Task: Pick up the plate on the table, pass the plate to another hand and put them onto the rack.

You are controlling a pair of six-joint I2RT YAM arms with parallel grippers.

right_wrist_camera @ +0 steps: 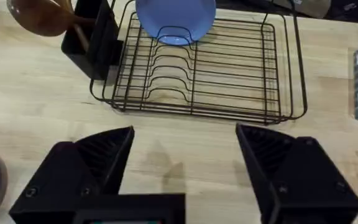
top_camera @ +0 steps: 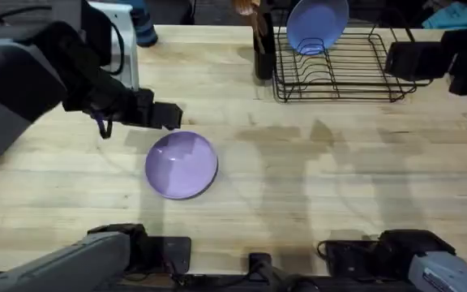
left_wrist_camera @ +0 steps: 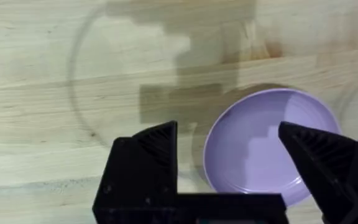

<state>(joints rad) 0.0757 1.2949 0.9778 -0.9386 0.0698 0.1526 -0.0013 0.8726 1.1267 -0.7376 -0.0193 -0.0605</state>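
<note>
Plate: the lavender plate (top_camera: 182, 165) lay flat on the tabletop (top_camera: 314, 186), left of centre, right way up and held by nothing.

Key relation: the left gripper (top_camera: 169, 116) hung just beyond the plate's far rim, toward the rack side. In the left wrist view, the plate (left_wrist_camera: 263, 146) sat between and ahead of the spread fingers (left_wrist_camera: 154, 146), offset toward one of them. The fingers were above it and not yet around the rim.

Axis: the plate was round, so no long axis governed the approach; any point on the raised rim would probably serve for a grasp.

Nearer arm: the left, clearly. The right arm hung beside the rack at the upper right, well apart from the plate.

Left fingers: released, spread wide, holding nothing.

Right fingers: the right gripper (right_wrist_camera: 185, 165) was likewise released and empty, facing the rack.

Rack: the black wire rack (top_camera: 355, 69) stood at the far right of the tabletop, well apart from the lavender plate. A bluer plate (top_camera: 317, 23) already stood upright in one of its slots; the other slots were free. A dark utensil cup (top_camera: 263, 53) stood just beside its left end.

Surface: pale butcher-block planks, smooth, with faint ring marks near the plate.

Room: dark equipment lay at the far right edge.

Stage, as judged: pickup not yet made; handover and racking remained.
</note>
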